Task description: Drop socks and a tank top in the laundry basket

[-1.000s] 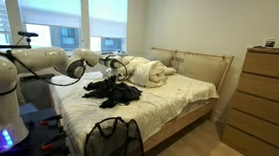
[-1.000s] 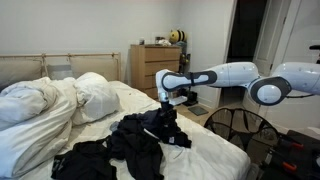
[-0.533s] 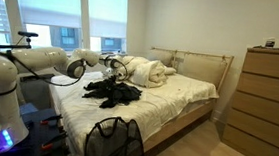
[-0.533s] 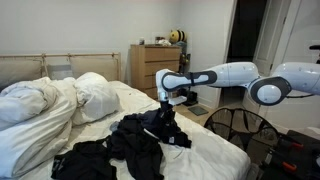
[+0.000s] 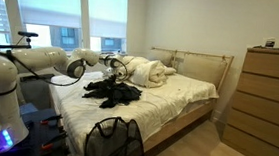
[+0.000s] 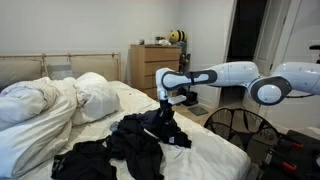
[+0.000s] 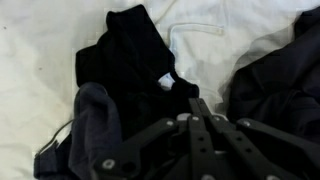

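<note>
A heap of dark clothes (image 5: 113, 91) (image 6: 140, 140) lies on the white bed. In both exterior views my gripper (image 5: 113, 74) (image 6: 168, 108) points down into the edge of the heap nearest the arm. In the wrist view the gripper (image 7: 188, 98) has its fingers pressed together, pinching a fold of a black garment (image 7: 130, 60). I cannot tell whether this is a sock or the tank top. A grey-blue piece (image 7: 95, 115) lies to its left. The black mesh laundry basket (image 5: 114, 141) (image 6: 240, 128) stands on the floor beside the bed.
A rumpled white duvet and pillows (image 6: 60, 100) (image 5: 155, 71) fill the head of the bed. A wooden dresser (image 5: 268, 98) (image 6: 155, 58) stands against the wall. More dark cloth (image 7: 280, 80) lies right of the gripper on the white sheet (image 7: 220, 30).
The arm and the clothes stay where they were in both exterior views. No other shift shows at this size.
</note>
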Robot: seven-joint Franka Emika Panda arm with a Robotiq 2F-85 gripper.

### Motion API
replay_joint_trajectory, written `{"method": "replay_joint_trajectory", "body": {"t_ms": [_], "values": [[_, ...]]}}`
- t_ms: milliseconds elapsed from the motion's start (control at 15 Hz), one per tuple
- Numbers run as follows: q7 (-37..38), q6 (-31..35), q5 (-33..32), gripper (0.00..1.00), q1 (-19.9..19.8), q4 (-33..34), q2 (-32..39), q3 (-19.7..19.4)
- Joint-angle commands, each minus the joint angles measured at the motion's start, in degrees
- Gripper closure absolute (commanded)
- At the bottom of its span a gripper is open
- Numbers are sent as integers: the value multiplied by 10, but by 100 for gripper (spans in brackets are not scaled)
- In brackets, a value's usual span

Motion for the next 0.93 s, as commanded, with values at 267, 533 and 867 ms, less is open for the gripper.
{"method": "replay_joint_trajectory", "body": {"t_ms": [267, 533, 867], "values": [[46, -54, 10, 100, 32, 3, -112, 2], [88, -79, 10, 100, 50, 2, -177, 0], [132, -85, 8, 100, 60, 2, -239, -3]]}}
